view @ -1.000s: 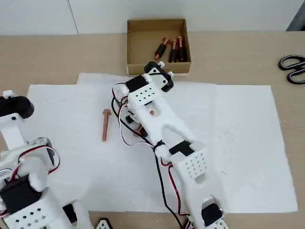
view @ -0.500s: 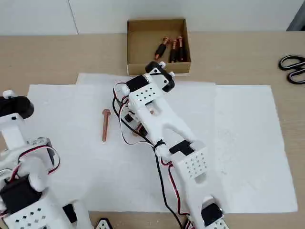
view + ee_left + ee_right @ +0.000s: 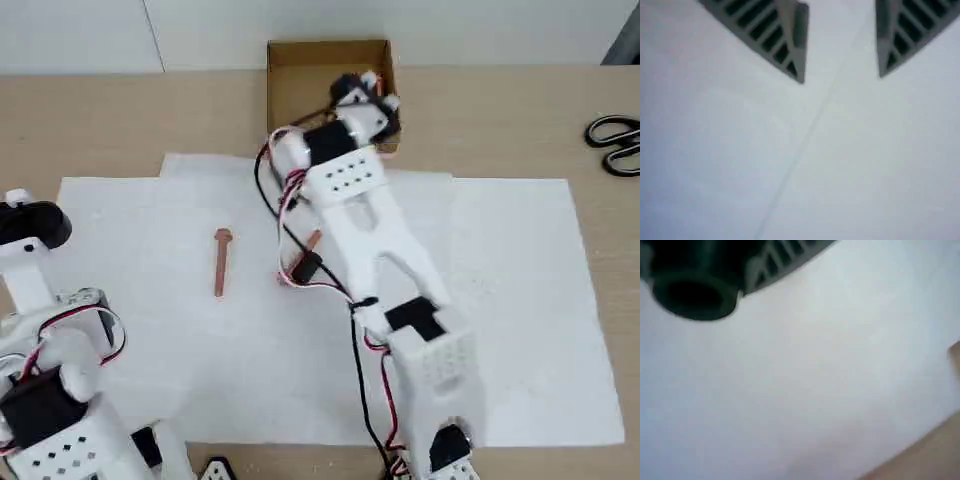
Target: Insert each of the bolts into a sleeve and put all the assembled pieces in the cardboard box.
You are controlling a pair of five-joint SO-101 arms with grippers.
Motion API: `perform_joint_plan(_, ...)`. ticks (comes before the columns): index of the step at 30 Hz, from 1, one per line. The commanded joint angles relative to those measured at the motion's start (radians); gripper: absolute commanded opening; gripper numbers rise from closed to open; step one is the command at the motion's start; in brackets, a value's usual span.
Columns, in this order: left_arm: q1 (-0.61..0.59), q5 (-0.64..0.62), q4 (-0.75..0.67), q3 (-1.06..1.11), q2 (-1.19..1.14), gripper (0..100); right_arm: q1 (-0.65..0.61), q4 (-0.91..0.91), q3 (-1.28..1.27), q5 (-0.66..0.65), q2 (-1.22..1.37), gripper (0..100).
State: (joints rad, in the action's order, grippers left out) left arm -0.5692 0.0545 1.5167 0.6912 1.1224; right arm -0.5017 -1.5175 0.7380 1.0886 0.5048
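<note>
Right gripper [image 3: 366, 95] short of the cardboard box [image 3: 300, 85], clamped on a black sleeve [image 3: 692, 295].
Left gripper [image 3: 840, 75] hangs spread over white paper [image 3: 500, 280]; a bolt [image 3: 222, 262] lies on it, away from the box.

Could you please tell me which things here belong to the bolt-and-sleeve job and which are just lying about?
For the job:
cardboard box
bolt on the paper
second bolt beside the right arm
black sleeve held by that arm

Lying about:
scissors on the table
white paper underneath
</note>
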Motion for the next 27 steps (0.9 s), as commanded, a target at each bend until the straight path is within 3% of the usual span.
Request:
perform_joint_plan(1,0.005,-0.003,-0.002,-0.005,0.012,9,0.025,-0.01,0.055,-0.161,-0.186,0.3)
perform_joint_plan(11,0.005,-0.003,0.002,-0.007,0.009,9,0.039,-0.22,0.003,-0.736,-0.302,0.3)
perform_joint_plan(17,0.006,-0.003,-0.006,-0.021,0.002,9,0.094,-0.214,-0.189,-0.835,-0.341,0.4)
perform_joint_plan(20,0.006,0.011,0.003,-0.062,-0.032,9,0.104,-0.213,-0.29,-0.957,-0.34,0.4)
perform_joint_plan(22,0.006,0.025,0.032,-0.113,-0.104,9,0.101,-0.213,-0.359,-1.04,-0.344,0.4)
perform_joint_plan(27,0.006,0.02,0.124,-0.305,-0.347,9,0.124,-0.166,-0.446,-1.051,-0.337,0.5)
